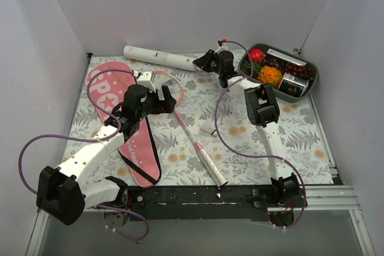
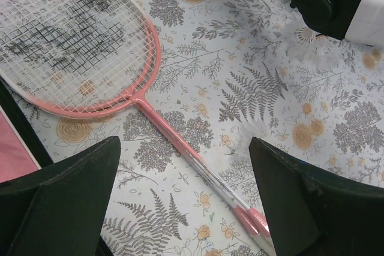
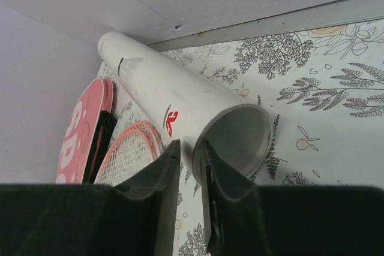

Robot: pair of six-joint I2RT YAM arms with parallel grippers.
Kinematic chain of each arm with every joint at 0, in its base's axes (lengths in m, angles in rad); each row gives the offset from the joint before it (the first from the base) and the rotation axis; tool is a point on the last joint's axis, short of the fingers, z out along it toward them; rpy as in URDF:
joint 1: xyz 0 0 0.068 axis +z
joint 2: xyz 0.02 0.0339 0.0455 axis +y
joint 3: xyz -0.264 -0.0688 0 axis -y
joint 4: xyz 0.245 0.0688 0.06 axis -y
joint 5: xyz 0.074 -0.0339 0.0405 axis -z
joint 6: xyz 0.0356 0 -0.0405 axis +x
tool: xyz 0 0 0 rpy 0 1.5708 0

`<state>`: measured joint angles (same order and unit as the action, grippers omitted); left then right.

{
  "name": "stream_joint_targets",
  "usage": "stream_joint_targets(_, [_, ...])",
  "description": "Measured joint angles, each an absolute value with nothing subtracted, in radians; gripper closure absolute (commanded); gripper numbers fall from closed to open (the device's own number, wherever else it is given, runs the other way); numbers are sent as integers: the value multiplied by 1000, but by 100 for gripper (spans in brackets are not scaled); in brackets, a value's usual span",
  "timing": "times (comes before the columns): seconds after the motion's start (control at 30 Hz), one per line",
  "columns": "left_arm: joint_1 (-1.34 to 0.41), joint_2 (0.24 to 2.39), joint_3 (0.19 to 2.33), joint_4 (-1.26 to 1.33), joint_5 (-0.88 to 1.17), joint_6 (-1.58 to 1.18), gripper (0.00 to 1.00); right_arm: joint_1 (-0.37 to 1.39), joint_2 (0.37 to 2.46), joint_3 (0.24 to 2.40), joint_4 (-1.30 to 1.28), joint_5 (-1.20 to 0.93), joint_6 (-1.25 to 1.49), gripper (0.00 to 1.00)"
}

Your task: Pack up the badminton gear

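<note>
The left arm (image 1: 90,154) reaches from the near-left corner diagonally across the pink bag (image 1: 139,159). Its wrist is over the head of the pink-framed racket (image 1: 193,141), and the left gripper (image 1: 163,98) hangs there with jaws spread wide, holding nothing (in the wrist view the throat and shaft lie bare between the two dark fingers (image 2: 66,196)). The right arm (image 1: 270,136) rises from the near-right, folds at the elbow and stretches to the far side. There the right gripper (image 1: 203,62) is closing on the rim of the long white tube (image 1: 157,56), one finger outside the wall and the other at its open mouth. The tube lies along the far wall. The bag lies at the left with the racket's head at its right edge, and the racket's handle points toward the near edge. A small white shuttlecock (image 2: 254,131) sits just beside the shaft. A fern-and-flower cloth (image 1: 240,160) covers the table. A grey tray (image 1: 315,79) of fruit stands in the far-right corner, and plain white walls (image 1: 192,4) close the space in.
</note>
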<state>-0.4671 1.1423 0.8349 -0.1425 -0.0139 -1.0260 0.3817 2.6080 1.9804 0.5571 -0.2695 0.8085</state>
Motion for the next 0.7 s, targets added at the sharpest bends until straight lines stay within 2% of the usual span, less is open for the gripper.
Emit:
stream_joint_targets(0.07, [-467, 1142, 830, -143, -14, -1026, 11, 382, 2608, 1980, 558, -271, 810, 84])
stream_joint_targets(0.17, [-467, 1142, 825, -150, -14, -1024, 11, 382, 2609, 1980, 562, -278, 813, 99])
stream_joint_targets(0.5, [-467, 1135, 822, -151, -17, -1008, 11, 382, 2611, 1976, 663, -342, 835, 99])
stream_joint_targets(0.7, [-467, 1106, 820, -168, -52, -979, 10, 388, 2565, 1872, 731, -394, 837, 99])
